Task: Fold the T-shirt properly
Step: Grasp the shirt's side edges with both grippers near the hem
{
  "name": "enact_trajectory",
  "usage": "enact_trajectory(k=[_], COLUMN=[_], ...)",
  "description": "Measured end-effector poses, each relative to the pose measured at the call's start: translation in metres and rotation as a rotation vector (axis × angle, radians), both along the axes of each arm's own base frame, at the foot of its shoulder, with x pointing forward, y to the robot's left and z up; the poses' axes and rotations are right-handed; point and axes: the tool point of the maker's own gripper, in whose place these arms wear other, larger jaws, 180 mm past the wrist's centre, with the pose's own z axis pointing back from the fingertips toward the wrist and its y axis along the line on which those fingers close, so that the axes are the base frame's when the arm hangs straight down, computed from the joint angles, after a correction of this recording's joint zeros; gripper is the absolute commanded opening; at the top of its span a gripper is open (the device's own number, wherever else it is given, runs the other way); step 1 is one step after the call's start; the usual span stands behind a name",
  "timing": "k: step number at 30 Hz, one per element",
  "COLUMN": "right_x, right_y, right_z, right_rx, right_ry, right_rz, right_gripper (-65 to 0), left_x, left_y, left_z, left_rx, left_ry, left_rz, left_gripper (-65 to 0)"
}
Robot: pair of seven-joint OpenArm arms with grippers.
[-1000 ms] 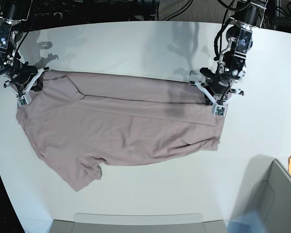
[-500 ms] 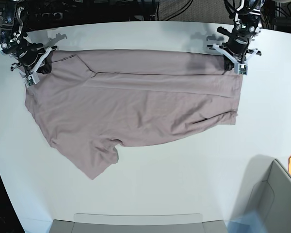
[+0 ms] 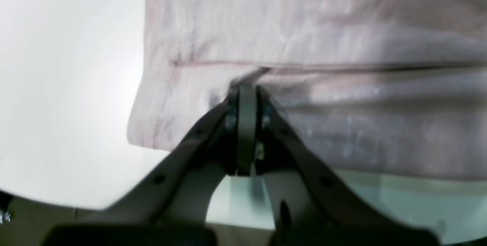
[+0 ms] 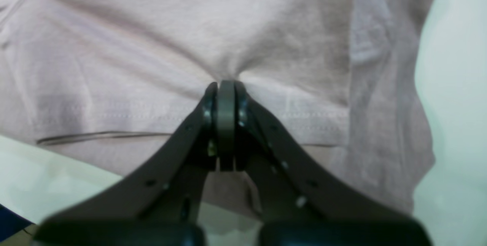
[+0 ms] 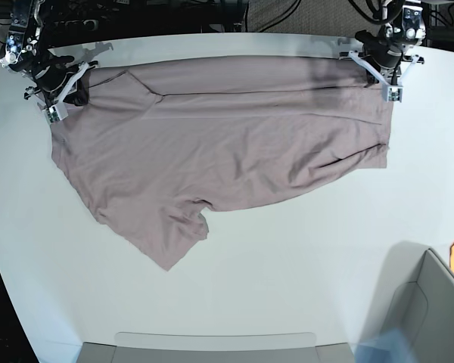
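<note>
Both claws, left claw (image 5: 386, 76) and right claw (image 5: 57, 94), clamp the far edge of the T-shirt (image 5: 219, 151), its long axis running 9-to-3 o'clock and its body trailing toward 6 o'clock.

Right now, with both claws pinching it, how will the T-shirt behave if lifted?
Likely floppy: the T-shirt wrinkles and puckers at the right claw. Probably light, since thin pinches at the left claw hold it. The free sleeve would probably dangle.
</note>
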Motion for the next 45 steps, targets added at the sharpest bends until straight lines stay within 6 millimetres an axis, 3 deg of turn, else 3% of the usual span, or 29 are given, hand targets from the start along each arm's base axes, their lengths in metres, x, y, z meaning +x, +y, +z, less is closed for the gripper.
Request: enact_trajectory(k=[2,6,10,14,17,20,24,26,30,33,37,42,45], right_x=[0.0,0.009,0.021,0.034,0.045,0.077,0.146,0.181,0.214,0.199,0.186,0.134,0.113], right_y=[0.001,-0.019,-0.014,-0.021,-0.033,-0.032,0.0,0.009,0.029,0.029,0.022,0.009,-0.003], right_z=[0.005,0.027,0.051,0.079,0.094,0.111,0.106,0.093,0.052,0.004,-0.002,0.0,0.005], right_rx=[-0.011,-0.094,-0.105,-0.157,-0.208,-0.201,-0.142,-0.161,-0.108,-0.135,-0.146,-0.203,-0.243], right_ry=[-0.003,-0.05,-0.129,-0.191,-0.19,-0.261,-0.276,-0.236,-0.183,-0.068,-0.086,-0.051,-0.007], right_rz=[-0.003,-0.022,-0.011,-0.018,-0.043,-0.043,0.059,0.102,0.103,0.107,0.101,0.091,0.07], right_gripper=[-65.0,-65.0,-65.0,-65.0,-65.0,-65.0,-65.0,-65.0,-65.0,-65.0,-65.0,-65.0,-65.0], left_x=[0.006,0.015,0.029,0.042,0.047,0.059,0.096,0.108,0.119,0.117,0.116,0.117,0.116], left_y=[0.003,-0.001,-0.008,0.004,0.008,0.005,0.004,0.004,0.006,0.004,-0.001,0.0,-0.001], left_z=[0.004,0.014,0.028,0.053,0.058,0.061,0.078,0.083,0.087,0.085,0.082,0.083,0.082], left_rx=[-0.001,-0.002,-0.01,0.022,0.032,0.018,0.02,0.015,0.018,0.01,-0.012,-0.009,-0.011], left_ry=[0.027,0.069,0.031,-0.034,-0.052,-0.068,-0.168,-0.195,-0.22,-0.214,-0.215,-0.217,-0.214], left_rz=[0.013,0.019,0.007,0.032,0.035,0.045,0.033,0.037,0.042,0.044,0.064,0.059,0.058], left_gripper=[-65.0,-65.0,-65.0,-65.0,-65.0,-65.0,-65.0,-65.0,-65.0,-65.0,-65.0,-65.0,-65.0])
